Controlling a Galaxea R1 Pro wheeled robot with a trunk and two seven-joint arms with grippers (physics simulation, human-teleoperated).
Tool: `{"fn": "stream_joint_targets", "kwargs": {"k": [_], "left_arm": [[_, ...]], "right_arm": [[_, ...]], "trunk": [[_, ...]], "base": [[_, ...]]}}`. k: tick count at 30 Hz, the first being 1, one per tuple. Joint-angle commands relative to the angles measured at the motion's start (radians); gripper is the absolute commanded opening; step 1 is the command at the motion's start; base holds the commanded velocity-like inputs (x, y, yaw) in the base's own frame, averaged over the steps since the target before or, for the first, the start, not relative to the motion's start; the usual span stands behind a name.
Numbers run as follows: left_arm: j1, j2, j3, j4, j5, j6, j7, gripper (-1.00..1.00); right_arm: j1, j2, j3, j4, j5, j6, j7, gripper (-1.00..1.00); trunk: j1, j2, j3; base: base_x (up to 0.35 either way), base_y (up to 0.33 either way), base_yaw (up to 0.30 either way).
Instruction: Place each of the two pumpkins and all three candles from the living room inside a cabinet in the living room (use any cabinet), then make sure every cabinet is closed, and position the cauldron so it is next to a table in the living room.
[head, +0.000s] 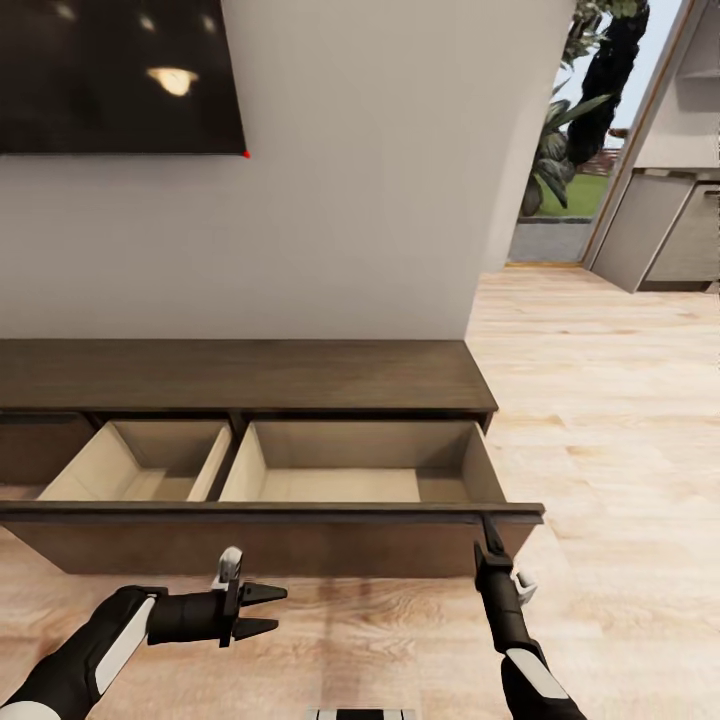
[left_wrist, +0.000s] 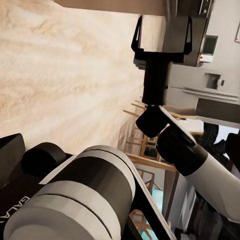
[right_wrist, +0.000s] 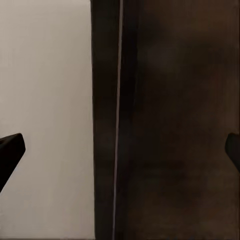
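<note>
The wall (head: 330, 200) rises pale behind everything in the head view, with a dark screen (head: 120, 75) mounted at its upper left and a doorway (head: 575, 150) to greenery past its right end. Pale wood floor (head: 600, 400) runs from the doorway down to the robot's arms. Against the wall stands the cabinet (head: 240, 375), long, low and dark brown, and its drawer (head: 270, 540) is pulled well out toward the robot, showing 2 beige compartments split by a divider (head: 212, 462); both look bare inside. At the far right are grey units (head: 665, 230). The right arm reaches up to the drawer front's right end, and the right gripper (head: 491, 545) sits at the front's top edge; in the right wrist view its 2 dark fingertips (right_wrist: 11, 150) stand wide apart at opposite edges of the picture, spread open, with the dark front panel and a pale surface between them. The left gripper (head: 262, 610) hovers over the floor just in front of the drawer, pointing right, its 2 fingers parted and holding nothing. The left wrist view looks across at the right arm and its spread fingers near the drawer front
</note>
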Motion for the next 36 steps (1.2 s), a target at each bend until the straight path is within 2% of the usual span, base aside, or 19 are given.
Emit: {"fn": "stream_joint_targets", "kwargs": {"k": [1, 6, 13, 15, 18, 22, 24, 27, 30, 32, 36], "left_arm": [[0.0, 0.0, 0.0, 0.0, 0.0, 0.0, 0.0, 1.0], [0.0, 0.0, 0.0, 0.0, -0.001, 0.0, 0.0, 1.0], [0.0, -0.001, 0.0, 0.0, 0.002, 0.0, 0.0, 1.0], [0.0, 0.0, 0.001, 0.0, 0.003, 0.001, 0.0, 1.0], [0.0, 0.001, 0.003, 0.0, 0.005, 0.001, -0.001, 1.0], [0.0, 0.0, 0.003, 0.002, 0.004, 0.001, 0.003, 1.0], [0.0, -0.002, -0.004, 0.003, 0.002, 0.001, 0.007, 1.0], [0.0, -0.002, -0.026, 0.004, 0.001, 0.001, 0.01, 1.0], [0.0, -0.001, -0.037, 0.004, -0.003, -0.001, 0.019, 1.0], [0.0, 0.0, -0.038, 0.013, -0.012, -0.002, 0.047, 1.0], [-0.001, 0.0, -0.035, 0.052, -0.02, -0.005, 0.101, 1.0]], "right_arm": [[0.0, -0.001, 0.001, 0.0, 0.001, 0.0, -0.003, 1.0], [0.0, -0.001, 0.002, 0.0, 0.005, 0.028, -0.022, 1.0], [0.0, -0.002, 0.006, 0.0, 0.008, 0.192, -0.108, 1.0], [0.0, -0.002, 0.006, 0.0, 0.008, 0.248, -0.159, 1.0], [0.0, -0.002, 0.006, -0.001, 0.007, 0.36, -0.273, 1.0], [0.0, -0.003, 0.003, -0.001, 0.006, 0.426, -0.37, 1.0], [0.003, -0.017, 0.004, -0.001, 0.007, 0.443, -0.404, 1.0], [0.038, -0.066, 0.005, -0.002, 0.01, 0.474, -0.428, 1.0], [0.083, -0.105, 0.006, -0.002, 0.011, 0.486, -0.47, 1.0], [0.116, -0.121, 0.006, -0.002, 0.011, 0.488, -0.498, 1.0], [0.163, -0.132, 0.005, -0.003, 0.012, 0.486, -0.513, 1.0]], "trunk": [[0.0, 0.0, 0.0], [0.0, 0.0, 0.0], [0.0, 0.0, 0.0], [0.0, 0.0, 0.0], [-0.001, 0.001, 0.012], [-0.013, 0.022, 0.025], [-0.021, 0.036, 0.031], [-0.032, 0.057, 0.041], [-0.044, 0.078, 0.05], [-0.052, 0.092, 0.056], [-0.067, 0.12, 0.069]], "base": [[-0.204, 0.0, 0.0], [-0.22, 0.0, 0.0], [-0.11, 0.0, 0.0], [-0.012, 0.0, 0.0], [-0.004, 0.0, 0.0], [-0.001, 0.0, 0.0], [0.0, 0.0, 0.0], [0.0, 0.0, 0.0], [0.0, 0.0, 0.0], [0.0, 0.0, 0.0], [0.0, 0.0, 0.0]]}}
